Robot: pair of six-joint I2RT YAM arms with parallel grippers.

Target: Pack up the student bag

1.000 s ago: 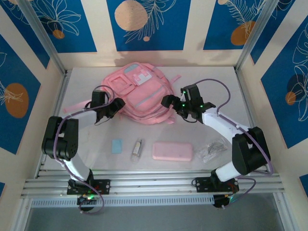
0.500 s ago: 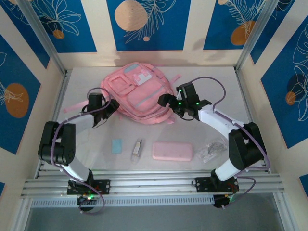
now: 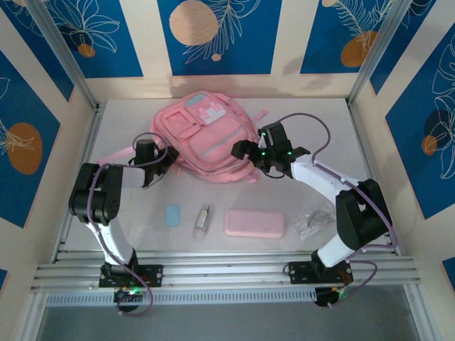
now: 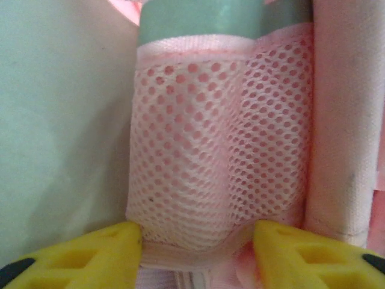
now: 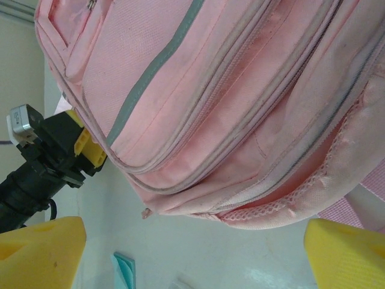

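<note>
**Q:** Where is the backpack (image 3: pixel 210 135)?
**A:** It lies front up on the table (image 3: pixel 327 124), between the two grippers. The left gripper (image 3: pixel 166 158) is at one lower corner and the right gripper (image 3: pixel 242 149) at the other.

**Q:** What does the left one hold?
**A:** Nothing is pinched. Its yellow fingers (image 4: pixel 90 253) are about half open. The backpack's mesh side pocket (image 4: pixel 198 156) is straight ahead, and the pocket's bottom seam lies between the tips.

**Q:** And the right?
**A:** It is wide open and also empty. The backpack's zipped front lies just beyond its fingers (image 5: pixel 42 253).

**Q:** Anything else on the table?
**A:** Behind both grippers, toward the arm bases, there is a blue card (image 3: pixel 173 215), a small white item (image 3: pixel 203 219), a pink pencil case (image 3: pixel 254 223) and some crumpled clear wrapping (image 3: pixel 313 222).
</note>
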